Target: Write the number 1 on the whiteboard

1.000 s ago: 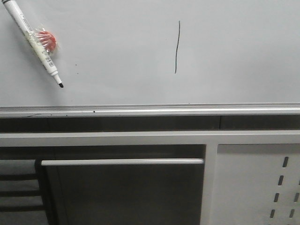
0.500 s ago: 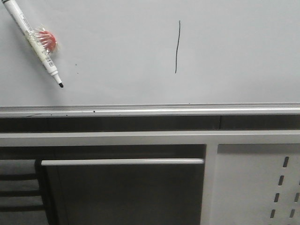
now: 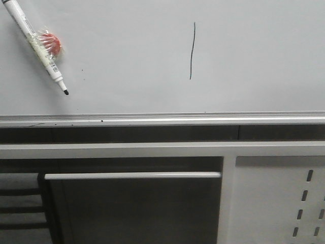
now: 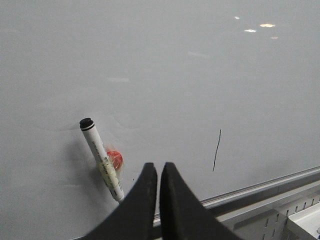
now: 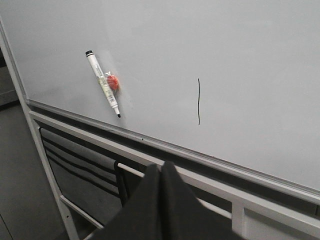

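The whiteboard fills the upper front view, pale grey with a silvery bottom rail. On it stands the number 1, a thin dark vertical stroke, also seen as the number 1 and the number 1. A white marker with a red magnet sticks to the board at the upper left, tip down, uncapped. My left gripper is shut and empty, off the board beside the marker. My right gripper is shut and empty, back from the board, below the rail.
Under the rail runs a pale frame bar. A dark panel with a pale bar handle hangs below at the left. A grey perforated metal panel stands at the lower right. A few tiny dark specks mark the board.
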`<action>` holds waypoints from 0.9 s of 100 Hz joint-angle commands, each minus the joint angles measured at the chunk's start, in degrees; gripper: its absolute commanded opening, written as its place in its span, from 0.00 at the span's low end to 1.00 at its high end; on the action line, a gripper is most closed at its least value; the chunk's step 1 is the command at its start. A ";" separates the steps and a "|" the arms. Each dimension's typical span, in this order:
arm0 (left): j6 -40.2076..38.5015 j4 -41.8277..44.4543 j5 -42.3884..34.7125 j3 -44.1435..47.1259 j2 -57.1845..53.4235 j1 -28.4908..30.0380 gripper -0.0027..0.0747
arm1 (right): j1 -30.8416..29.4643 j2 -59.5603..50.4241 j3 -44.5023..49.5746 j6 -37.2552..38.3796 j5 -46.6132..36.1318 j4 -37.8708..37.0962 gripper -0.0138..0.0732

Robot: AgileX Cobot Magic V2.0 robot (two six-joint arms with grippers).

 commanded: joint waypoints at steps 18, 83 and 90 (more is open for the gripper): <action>-0.54 -1.64 2.14 -1.53 0.57 0.07 0.01 | -0.38 0.66 -1.48 -0.10 -3.20 0.85 0.09; -27.48 25.07 -6.15 -1.53 -0.26 0.61 0.01 | -0.38 0.66 -1.48 -0.10 -3.20 0.85 0.09; -48.34 46.13 -8.02 -1.53 -0.26 1.30 0.01 | -0.38 0.66 -1.48 -0.10 -3.20 0.85 0.09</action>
